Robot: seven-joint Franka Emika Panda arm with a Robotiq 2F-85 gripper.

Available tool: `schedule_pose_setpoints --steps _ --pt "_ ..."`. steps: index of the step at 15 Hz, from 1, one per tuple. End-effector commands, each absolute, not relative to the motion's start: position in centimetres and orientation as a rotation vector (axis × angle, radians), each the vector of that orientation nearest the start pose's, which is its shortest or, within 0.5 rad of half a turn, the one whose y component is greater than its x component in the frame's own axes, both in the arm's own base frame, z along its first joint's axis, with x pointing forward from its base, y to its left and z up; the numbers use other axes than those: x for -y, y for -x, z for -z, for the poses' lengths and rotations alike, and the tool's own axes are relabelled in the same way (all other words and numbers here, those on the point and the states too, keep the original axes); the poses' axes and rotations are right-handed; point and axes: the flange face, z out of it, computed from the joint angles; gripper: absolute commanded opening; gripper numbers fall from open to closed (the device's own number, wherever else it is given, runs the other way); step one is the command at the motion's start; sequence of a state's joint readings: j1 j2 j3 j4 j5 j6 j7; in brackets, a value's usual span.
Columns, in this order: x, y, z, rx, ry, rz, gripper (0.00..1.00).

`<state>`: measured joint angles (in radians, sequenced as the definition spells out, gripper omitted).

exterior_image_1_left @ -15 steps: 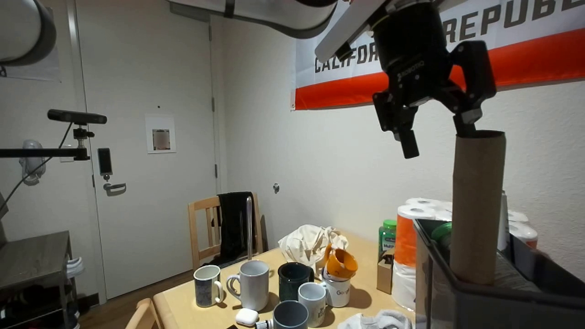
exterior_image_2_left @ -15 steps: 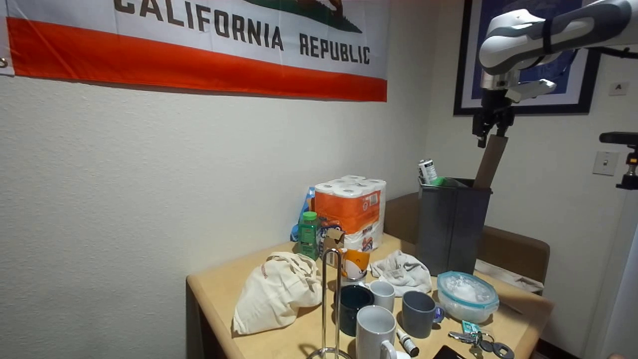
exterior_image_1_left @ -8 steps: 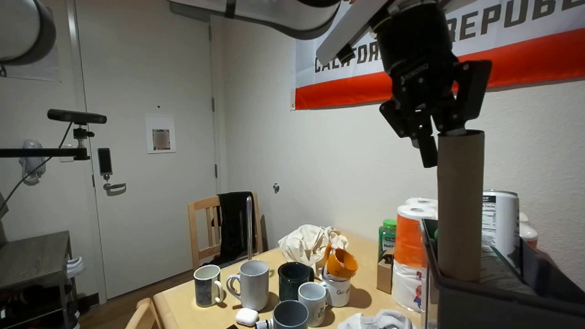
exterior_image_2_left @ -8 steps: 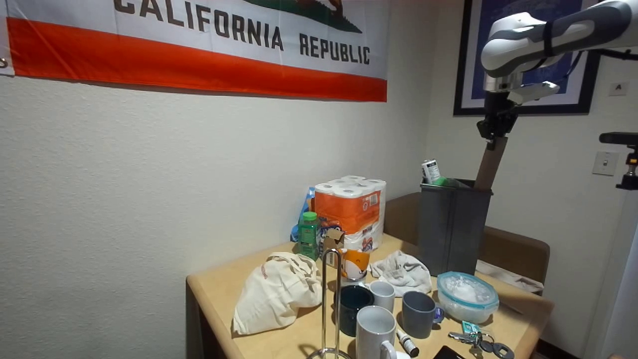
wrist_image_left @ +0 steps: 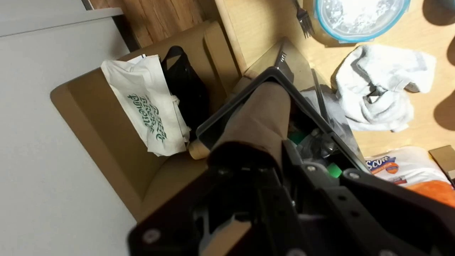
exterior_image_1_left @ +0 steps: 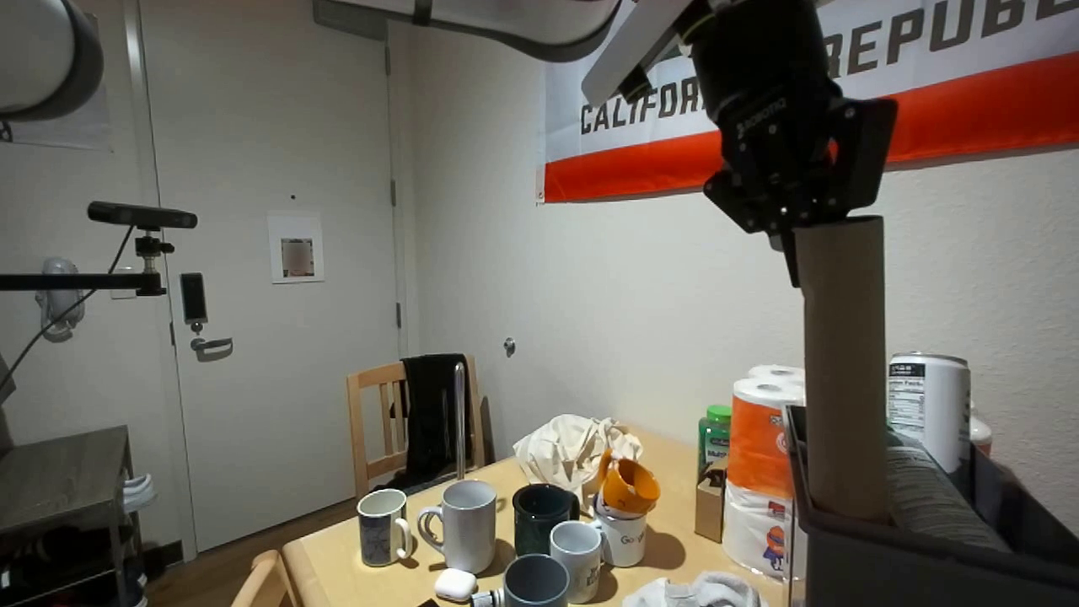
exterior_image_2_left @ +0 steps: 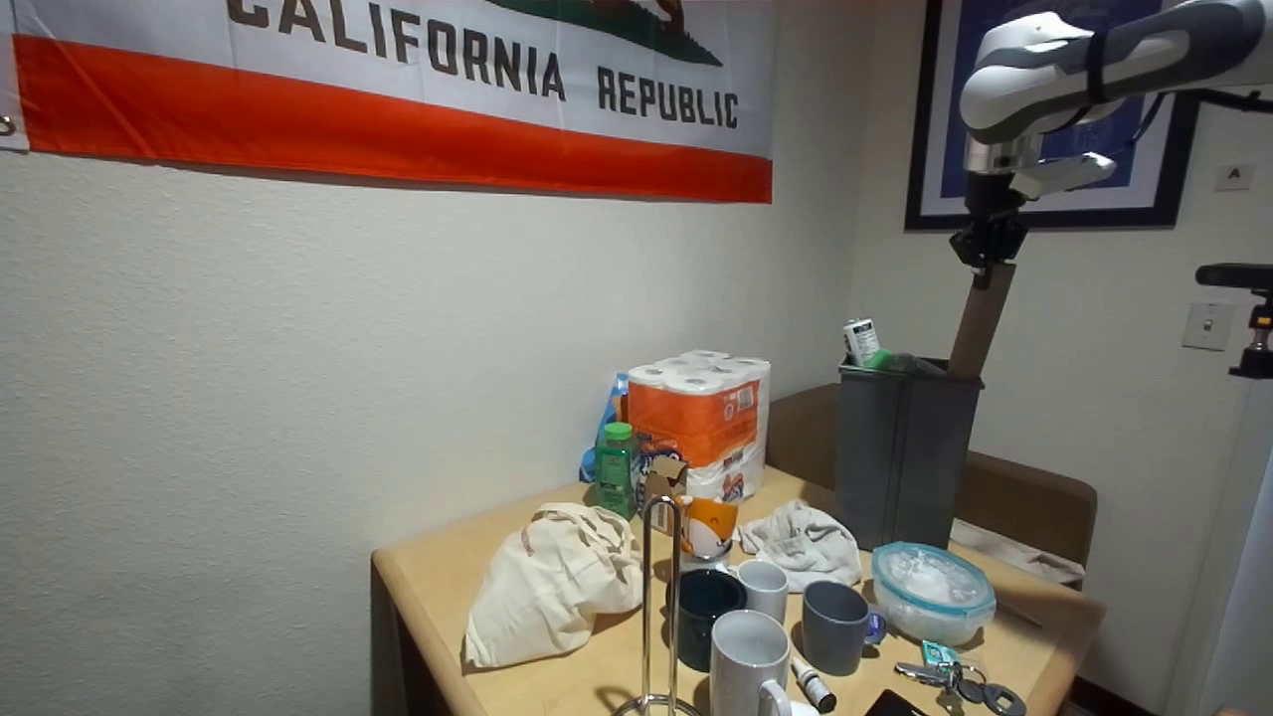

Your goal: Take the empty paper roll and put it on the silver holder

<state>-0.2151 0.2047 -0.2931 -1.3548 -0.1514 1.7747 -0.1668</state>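
The empty paper roll (exterior_image_1_left: 845,371), a tall brown cardboard tube, leans in a corner of the dark grey bin (exterior_image_2_left: 900,467) in both exterior views; its lower end is hidden inside. My gripper (exterior_image_1_left: 797,253) is shut on the wall at the tube's upper end. One finger lies along the outside and the other is hidden inside the tube. In the wrist view the roll (wrist_image_left: 265,110) runs from the jaws down to the bin's corner. The silver holder (exterior_image_2_left: 647,597), a tall wire loop on a ring base, stands at the table's near end, beside the mugs.
Several mugs crowd the table near the holder, including a tall white mug (exterior_image_2_left: 748,656). A cloth bag (exterior_image_2_left: 557,587), a packet of paper rolls (exterior_image_2_left: 696,418), a grey towel (exterior_image_2_left: 804,542) and a lidded bowl (exterior_image_2_left: 933,592) stand around. A can (exterior_image_1_left: 929,405) pokes out of the bin.
The jaws have gone from open, with one finger in the tube, to shut on its wall. The tube's top has shifted sideways and risen slightly. The bin and can have shifted a little.
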Motion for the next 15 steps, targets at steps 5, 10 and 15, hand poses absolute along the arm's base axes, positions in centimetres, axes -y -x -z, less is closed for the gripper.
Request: schedule_pose_setpoints --steps 5,10,15 --pt "27.2 -56.0 -70.2 -0.530 3.388 0.351 0.01" --pt "24.1 -56.3 -73.8 -0.464 3.386 0.433 0.01" --pt "21.3 -56.7 -76.2 -0.385 3.360 0.526 0.01"
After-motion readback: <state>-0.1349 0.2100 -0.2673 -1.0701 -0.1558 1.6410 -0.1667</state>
